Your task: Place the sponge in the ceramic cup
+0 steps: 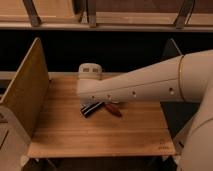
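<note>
Jaws hidden beneath arm (142,86) over wooden table (100,137), whether apart or together unclear

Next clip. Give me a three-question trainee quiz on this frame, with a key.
1. True or false: the sponge lies in plain view on the table.
2. What lies just beside the black striped bar? A) a reddish-brown thing B) a banana C) a green can
3. Fill in: the gripper is not in view; the robot's pale ___ stretches across the table and covers its middle.

Key:
1. False: neither the sponge nor the ceramic cup shows.
2. A.
3. arm.
</note>
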Available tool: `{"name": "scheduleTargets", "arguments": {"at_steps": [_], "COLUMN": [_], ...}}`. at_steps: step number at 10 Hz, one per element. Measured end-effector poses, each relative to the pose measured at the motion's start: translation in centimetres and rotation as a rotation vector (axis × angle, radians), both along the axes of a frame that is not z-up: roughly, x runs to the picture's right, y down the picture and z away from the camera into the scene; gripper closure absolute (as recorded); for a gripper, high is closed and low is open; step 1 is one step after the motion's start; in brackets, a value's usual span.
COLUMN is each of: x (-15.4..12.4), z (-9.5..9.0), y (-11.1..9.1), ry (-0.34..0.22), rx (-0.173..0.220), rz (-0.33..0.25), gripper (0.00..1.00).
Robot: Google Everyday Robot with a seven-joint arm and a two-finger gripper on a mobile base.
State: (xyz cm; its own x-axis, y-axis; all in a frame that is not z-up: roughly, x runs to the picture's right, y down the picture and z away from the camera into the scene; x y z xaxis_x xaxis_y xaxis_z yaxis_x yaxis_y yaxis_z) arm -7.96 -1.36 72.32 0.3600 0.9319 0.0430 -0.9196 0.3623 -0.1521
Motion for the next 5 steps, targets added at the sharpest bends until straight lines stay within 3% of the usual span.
{"name": "scheduleTargets", "arguments": {"at_steps": [1, 2, 5], "x": [0.8, 1.5, 0.7], "z": [0.7, 1.7, 3.9], "y": [-0.6, -2.5, -6.4], "ry": [-0.005, -0.022, -0.107], "rx": [0.016, 0.060, 0.165], "rz": [0.007, -0.004, -0.083], "gripper": [1.00, 1.00, 1.00]}}
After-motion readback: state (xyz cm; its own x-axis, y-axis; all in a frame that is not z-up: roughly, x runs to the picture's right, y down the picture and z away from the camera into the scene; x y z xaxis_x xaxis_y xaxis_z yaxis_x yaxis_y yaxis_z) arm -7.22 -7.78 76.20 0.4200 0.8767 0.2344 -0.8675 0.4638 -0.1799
